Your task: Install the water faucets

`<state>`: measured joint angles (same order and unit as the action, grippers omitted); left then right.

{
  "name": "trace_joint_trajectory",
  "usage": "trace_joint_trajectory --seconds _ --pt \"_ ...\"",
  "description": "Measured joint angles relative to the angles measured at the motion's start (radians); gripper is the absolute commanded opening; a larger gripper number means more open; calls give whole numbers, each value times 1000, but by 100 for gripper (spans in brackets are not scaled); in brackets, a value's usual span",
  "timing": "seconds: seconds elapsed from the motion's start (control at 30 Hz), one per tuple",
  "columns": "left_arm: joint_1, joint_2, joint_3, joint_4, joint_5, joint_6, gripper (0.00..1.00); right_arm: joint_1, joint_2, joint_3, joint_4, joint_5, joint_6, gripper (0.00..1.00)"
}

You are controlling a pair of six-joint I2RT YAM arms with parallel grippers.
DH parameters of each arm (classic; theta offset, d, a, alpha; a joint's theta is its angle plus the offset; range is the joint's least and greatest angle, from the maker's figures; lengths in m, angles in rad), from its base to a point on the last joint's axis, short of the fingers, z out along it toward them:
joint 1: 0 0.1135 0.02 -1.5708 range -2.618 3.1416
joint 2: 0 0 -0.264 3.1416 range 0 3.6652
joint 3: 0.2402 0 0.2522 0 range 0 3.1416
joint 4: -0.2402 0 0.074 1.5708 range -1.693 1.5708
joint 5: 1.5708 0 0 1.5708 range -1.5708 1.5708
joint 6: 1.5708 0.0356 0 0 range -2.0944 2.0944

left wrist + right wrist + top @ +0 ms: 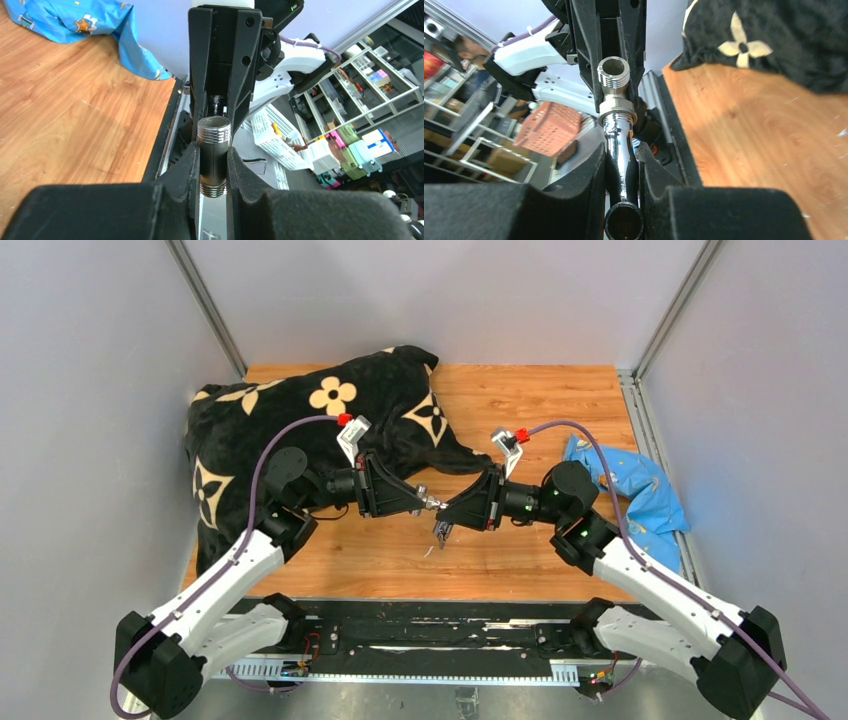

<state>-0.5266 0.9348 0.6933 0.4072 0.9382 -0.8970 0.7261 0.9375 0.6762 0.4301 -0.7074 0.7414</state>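
My left gripper (213, 167) is shut on a short threaded metal fitting (213, 150), its threaded ends pointing to the front and back of the table. My right gripper (622, 175) is shut on the chrome tap piece (616, 115), its threaded mouth pointing to the back of the table. In the top view the two grippers, left (420, 498) and right (447, 512), meet tip to tip above the middle of the wooden table (530, 420), and the tiny parts (436, 505) sit almost touching between them. A bit of the tap hangs down under the right gripper.
A black blanket with tan flowers (270, 430) covers the table's left and back. A crumpled blue plastic bag (635, 485) lies at the right edge. A black rail (420, 625) runs along the near edge. Grey walls stand close on three sides.
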Motion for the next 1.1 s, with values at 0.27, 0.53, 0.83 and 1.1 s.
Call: trace_joint_trajectory --seconds 0.27,0.53,0.83,1.1 --pt "3 31 4 -2 10 42 0 -53 51 12 -5 -116 204 1" --pt "2 33 12 -2 -31 83 0 -127 126 17 82 -212 491 0" --pt "-5 35 12 31 -71 101 0 -159 233 -113 530 -214 986 1" --pt "-7 19 11 77 -88 103 0 -163 288 -119 710 -215 1159 1"
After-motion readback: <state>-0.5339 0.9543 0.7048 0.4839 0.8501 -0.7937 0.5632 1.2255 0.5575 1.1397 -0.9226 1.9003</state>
